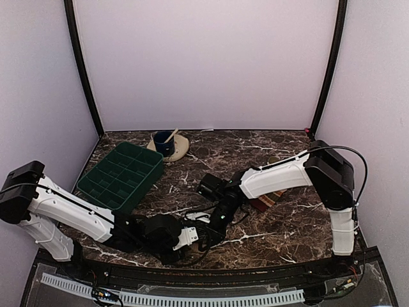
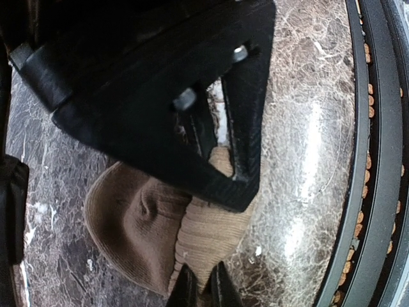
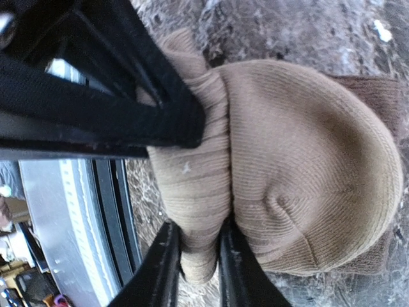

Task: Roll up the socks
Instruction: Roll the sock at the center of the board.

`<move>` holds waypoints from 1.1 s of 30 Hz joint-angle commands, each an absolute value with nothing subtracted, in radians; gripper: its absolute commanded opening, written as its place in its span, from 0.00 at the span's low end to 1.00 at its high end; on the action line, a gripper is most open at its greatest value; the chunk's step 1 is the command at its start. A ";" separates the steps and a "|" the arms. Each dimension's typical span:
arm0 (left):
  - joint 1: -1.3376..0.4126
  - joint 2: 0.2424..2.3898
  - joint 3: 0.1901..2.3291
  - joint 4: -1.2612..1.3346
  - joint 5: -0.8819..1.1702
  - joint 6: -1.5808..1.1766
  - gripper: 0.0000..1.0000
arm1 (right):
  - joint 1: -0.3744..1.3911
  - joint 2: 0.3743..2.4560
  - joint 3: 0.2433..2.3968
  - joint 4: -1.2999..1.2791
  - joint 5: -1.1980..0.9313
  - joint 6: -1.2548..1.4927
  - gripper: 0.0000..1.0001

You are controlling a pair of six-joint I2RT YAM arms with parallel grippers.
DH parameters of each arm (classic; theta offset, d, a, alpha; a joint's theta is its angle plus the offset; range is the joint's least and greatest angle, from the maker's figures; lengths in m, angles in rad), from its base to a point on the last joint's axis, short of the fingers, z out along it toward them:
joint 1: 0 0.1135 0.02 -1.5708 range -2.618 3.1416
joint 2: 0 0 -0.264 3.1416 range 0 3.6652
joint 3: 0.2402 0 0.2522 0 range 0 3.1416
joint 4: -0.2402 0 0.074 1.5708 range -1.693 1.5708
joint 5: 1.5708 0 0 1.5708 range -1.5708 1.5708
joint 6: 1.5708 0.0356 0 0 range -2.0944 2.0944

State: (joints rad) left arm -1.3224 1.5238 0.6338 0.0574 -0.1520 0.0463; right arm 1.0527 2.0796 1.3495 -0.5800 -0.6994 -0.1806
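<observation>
The plain tan sock (image 2: 137, 224) lies bunched into a rounded bundle (image 3: 307, 160) on the marble near the front edge. Its ribbed cuff (image 3: 195, 173) sticks out toward the rail. My left gripper (image 2: 203, 289) is shut on the tip of that cuff. My right gripper (image 3: 197, 265) is shut on the cuff's fold, right beside the bundle. In the top view the two grippers (image 1: 190, 236) (image 1: 209, 231) meet nose to nose and hide the tan sock. The striped sock (image 1: 271, 200) lies flat under my right forearm, only partly showing.
A green compartment tray (image 1: 121, 176) stands at the back left. Behind it a blue cup (image 1: 164, 142) sits on a tan saucer. The black front rail (image 2: 370, 192) runs close beside the sock. Purple walls close in the table.
</observation>
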 commanded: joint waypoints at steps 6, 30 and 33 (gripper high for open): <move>-1.308 1.549 0.641 -0.015 -0.058 -0.009 0.00 | 1.020 2.059 1.266 -0.548 -0.697 -0.161 0.25; -1.139 1.655 0.750 -0.174 0.249 -0.055 0.00 | 0.951 1.842 1.021 -0.269 -0.628 -0.040 0.31; -1.118 1.680 0.767 -0.194 0.302 -0.054 0.00 | 0.951 1.823 1.008 -0.255 -0.598 -0.035 0.31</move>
